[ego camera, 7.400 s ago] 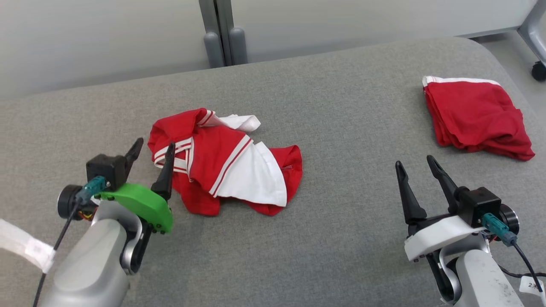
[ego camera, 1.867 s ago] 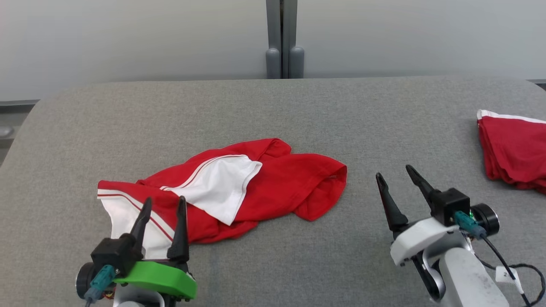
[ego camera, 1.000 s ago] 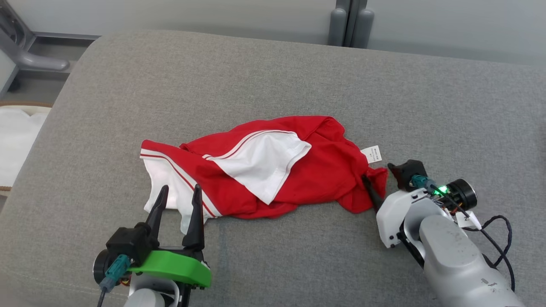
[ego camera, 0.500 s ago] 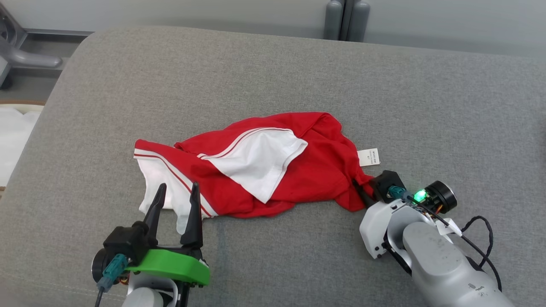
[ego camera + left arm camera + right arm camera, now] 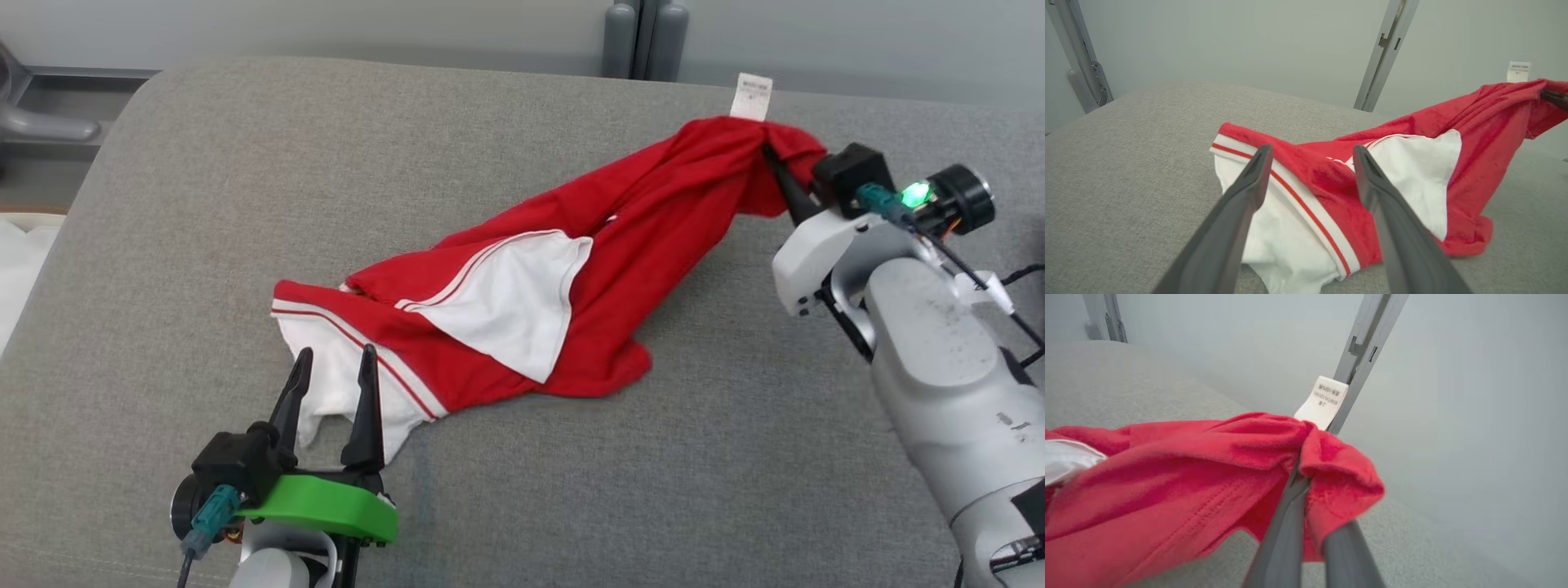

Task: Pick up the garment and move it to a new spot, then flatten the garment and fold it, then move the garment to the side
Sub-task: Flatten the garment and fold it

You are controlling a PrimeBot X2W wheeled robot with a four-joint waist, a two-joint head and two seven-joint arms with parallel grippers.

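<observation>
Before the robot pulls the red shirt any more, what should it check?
1. Grip: right gripper shut on the garment at its red edge: ok.
2. Other hand ready: left gripper open: ok.
3. Second hold on the white striped end: not ok, the left gripper only hovers over it.
4. Cloth lying flat: not ok, it is bunched, with one end lifted off the grey cushion.
5. How many layers the right gripper pinches: cannot tell.

Left gripper: long dark fingers, green mount plate, black camera block, teal connector at 7 o'clock. Right gripper: white mount, green LED lit, speckled pale-grey forearm.
</observation>
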